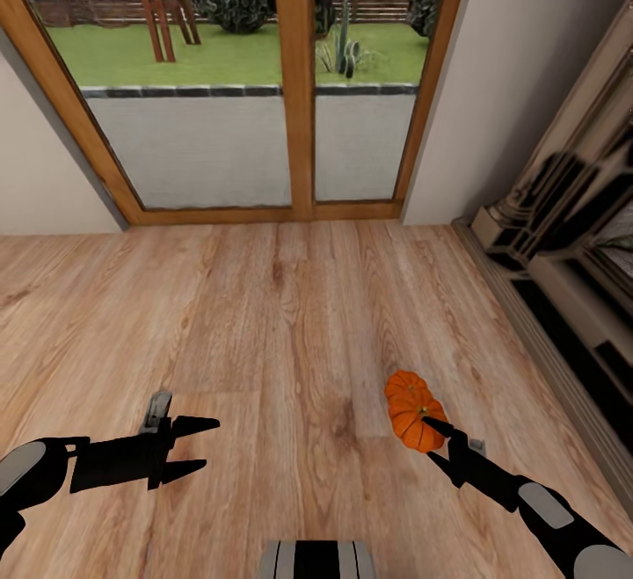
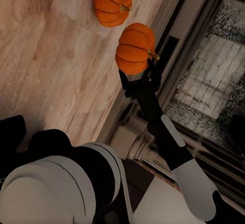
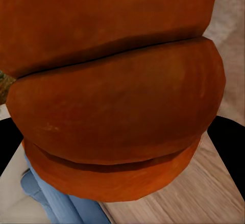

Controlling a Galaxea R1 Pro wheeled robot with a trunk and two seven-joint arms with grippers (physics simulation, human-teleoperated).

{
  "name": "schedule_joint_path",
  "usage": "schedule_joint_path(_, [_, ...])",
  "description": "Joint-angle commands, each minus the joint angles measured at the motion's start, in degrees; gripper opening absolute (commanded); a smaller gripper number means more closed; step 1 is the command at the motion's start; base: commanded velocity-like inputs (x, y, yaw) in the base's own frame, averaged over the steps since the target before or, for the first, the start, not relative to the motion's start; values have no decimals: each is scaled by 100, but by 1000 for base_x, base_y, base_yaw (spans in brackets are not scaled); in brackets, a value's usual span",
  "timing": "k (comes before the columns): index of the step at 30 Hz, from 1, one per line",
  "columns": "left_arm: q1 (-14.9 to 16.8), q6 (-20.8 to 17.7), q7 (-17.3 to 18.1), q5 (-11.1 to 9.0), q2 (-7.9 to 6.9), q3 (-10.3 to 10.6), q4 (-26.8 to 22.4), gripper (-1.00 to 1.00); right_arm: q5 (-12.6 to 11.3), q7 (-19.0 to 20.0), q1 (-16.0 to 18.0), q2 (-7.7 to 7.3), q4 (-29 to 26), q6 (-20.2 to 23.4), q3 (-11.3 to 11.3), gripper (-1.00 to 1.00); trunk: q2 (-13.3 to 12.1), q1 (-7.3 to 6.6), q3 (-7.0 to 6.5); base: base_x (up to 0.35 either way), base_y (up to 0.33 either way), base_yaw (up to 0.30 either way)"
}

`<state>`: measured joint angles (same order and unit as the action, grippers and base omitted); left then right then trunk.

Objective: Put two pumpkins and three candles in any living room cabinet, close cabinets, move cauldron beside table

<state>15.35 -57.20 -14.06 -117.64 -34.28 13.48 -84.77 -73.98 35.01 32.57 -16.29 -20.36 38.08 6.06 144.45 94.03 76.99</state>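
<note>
Two small orange ribbed pumpkins are close together at the right. The farther pumpkin [image 1: 405,383] [image 2: 113,0] rests free on the boards. My right gripper [image 1: 429,438] [image 2: 137,68] is shut on the nearer pumpkin [image 1: 415,421] [image 2: 133,48] [image 3: 117,101], one black finger on each side. In the left wrist view this pumpkin looks raised off the floor. My left gripper [image 1: 209,445] hovers open and holds nothing over bare floor at the left, well apart from both pumpkins.
A wood-framed glass door [image 1: 294,78] onto a patio and lawn closes the far side. An ornate stone fireplace surround [image 1: 563,236] runs along the right wall, close to the pumpkins. Bare plank floor [image 1: 264,315] stretches ahead. My base [image 1: 316,559] shows at the bottom edge.
</note>
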Motion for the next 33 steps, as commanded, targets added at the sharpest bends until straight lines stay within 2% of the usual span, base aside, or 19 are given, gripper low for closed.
schedule_joint_path(1, [4,-2,-52,-58,-6,6,-3,100,-37,10,3,-7,6,-1,44,-100,0,-3,-19,0,0,0])
schedule_joint_path(33, [4,-1,-52,-58,0,6,-7,100,-38,41,4,0,6,-11,44,-100,-43,-86,-743,0,0,-11])
